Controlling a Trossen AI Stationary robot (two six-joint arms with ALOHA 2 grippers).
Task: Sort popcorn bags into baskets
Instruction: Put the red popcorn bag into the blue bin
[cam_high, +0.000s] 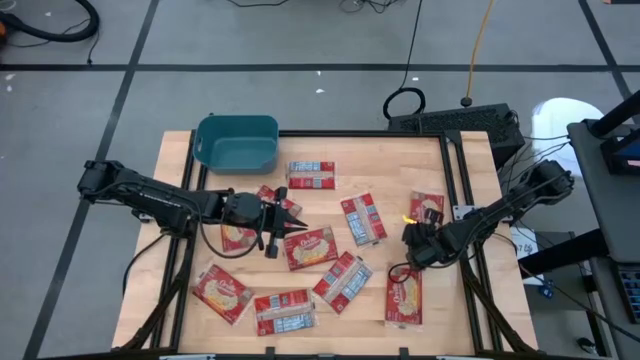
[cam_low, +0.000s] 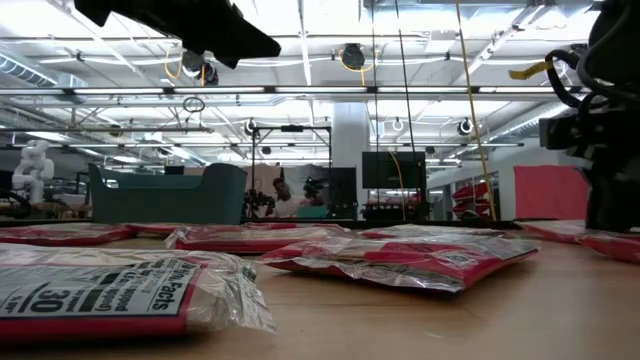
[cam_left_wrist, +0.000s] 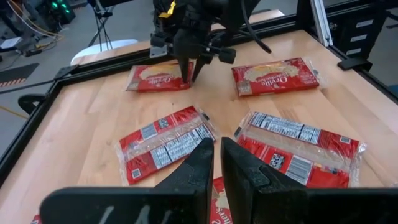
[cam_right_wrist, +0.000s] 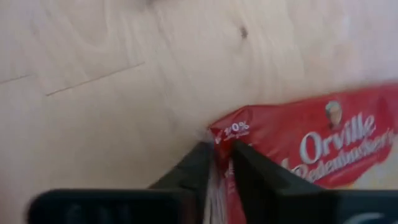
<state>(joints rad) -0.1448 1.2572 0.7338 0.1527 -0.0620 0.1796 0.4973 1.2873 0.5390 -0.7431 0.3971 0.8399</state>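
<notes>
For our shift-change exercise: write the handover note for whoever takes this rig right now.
Right hand: shut on the corner of a popcorn bag at the table's right side.
Left hand: shut, empty, above the bags mid-table.
Teal basket: at the far left edge; no bags visible inside.
Done: nothing sorted yet.
Left: about ten bags lie spread over the table; all need moving to the basket.

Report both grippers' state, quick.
Left gripper: shut, empty, above the table's middle.
Right gripper: shut on a popcorn bag's corner.
</notes>
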